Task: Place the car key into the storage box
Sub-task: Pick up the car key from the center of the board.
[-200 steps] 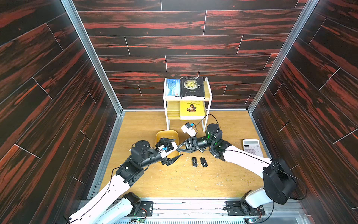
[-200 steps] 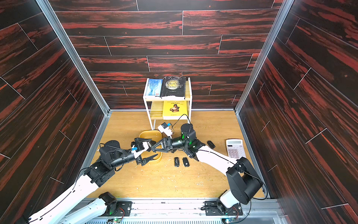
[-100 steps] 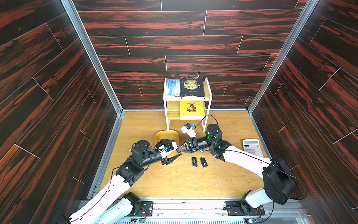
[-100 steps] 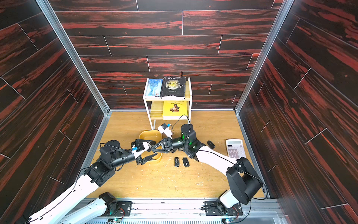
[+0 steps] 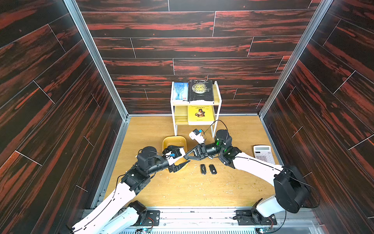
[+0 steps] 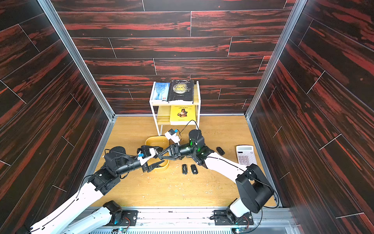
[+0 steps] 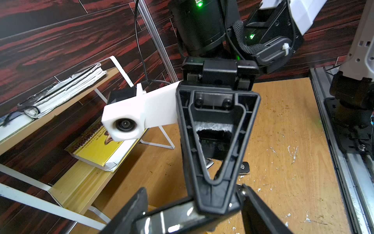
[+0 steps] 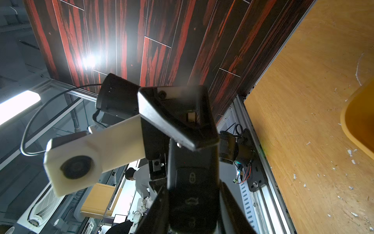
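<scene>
The car key (image 8: 192, 178), a black fob with lock buttons, hangs above the storage box (image 5: 174, 140), a shallow yellow tray on the wooden floor. My right gripper (image 5: 187, 157) is shut on the key's sides. My left gripper (image 5: 182, 157) faces it from the opposite side, its jaws closed over the key's two ends. In the left wrist view the glossy car key (image 7: 172, 218) spans the left gripper (image 7: 194, 192), with a right finger (image 7: 216, 141) across it. In both top views the key is hidden between the meeting grippers (image 6: 159, 156).
Two more black key fobs (image 5: 203, 169) (image 5: 212, 169) lie on the floor right of the tray, and a third (image 6: 220, 150) lies further right. A calculator (image 5: 263, 154) sits by the right wall. The white book shelf (image 5: 173, 113) stands just behind the tray.
My left gripper's jaws have narrowed around the key that the right gripper holds. Both arms have stayed almost in place over the tray.
</scene>
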Controlling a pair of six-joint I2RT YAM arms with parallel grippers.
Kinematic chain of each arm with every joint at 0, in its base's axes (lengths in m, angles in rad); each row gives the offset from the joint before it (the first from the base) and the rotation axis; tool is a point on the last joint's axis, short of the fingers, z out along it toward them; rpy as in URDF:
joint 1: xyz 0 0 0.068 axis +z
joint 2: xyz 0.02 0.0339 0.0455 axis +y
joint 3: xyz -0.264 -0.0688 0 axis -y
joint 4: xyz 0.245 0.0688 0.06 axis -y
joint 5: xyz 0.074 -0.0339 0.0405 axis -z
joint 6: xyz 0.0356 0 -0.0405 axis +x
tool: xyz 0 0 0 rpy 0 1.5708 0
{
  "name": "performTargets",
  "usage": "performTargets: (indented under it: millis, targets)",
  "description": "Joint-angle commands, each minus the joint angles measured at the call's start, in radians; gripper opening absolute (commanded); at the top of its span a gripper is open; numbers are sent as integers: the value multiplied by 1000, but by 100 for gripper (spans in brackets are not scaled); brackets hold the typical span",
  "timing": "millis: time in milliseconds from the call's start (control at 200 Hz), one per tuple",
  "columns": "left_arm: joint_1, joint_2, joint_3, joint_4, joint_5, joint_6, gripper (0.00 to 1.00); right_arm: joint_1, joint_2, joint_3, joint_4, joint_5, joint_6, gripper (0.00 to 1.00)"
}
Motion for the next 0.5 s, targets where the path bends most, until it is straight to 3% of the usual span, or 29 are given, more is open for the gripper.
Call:
performTargets:
  millis: [0, 130, 210, 306, 491]
  targets:
    - [-5, -5, 15, 22, 45, -33, 42, 5, 19, -2, 39, 14, -4, 12]
    - [-5, -4, 16, 31, 48, -42, 44, 7, 30, 4, 40, 12, -3, 11]
    - [-5, -5, 19, 23, 61, -38, 32, 7, 33, 3, 41, 12, -3, 12]
    - [-5, -3, 17, 23, 51, -36, 33, 6, 34, -2, 49, 13, -1, 21]
    - [-5, -3, 10, 16, 46, -34, 36, 6, 31, 6, 52, 14, -1, 53]
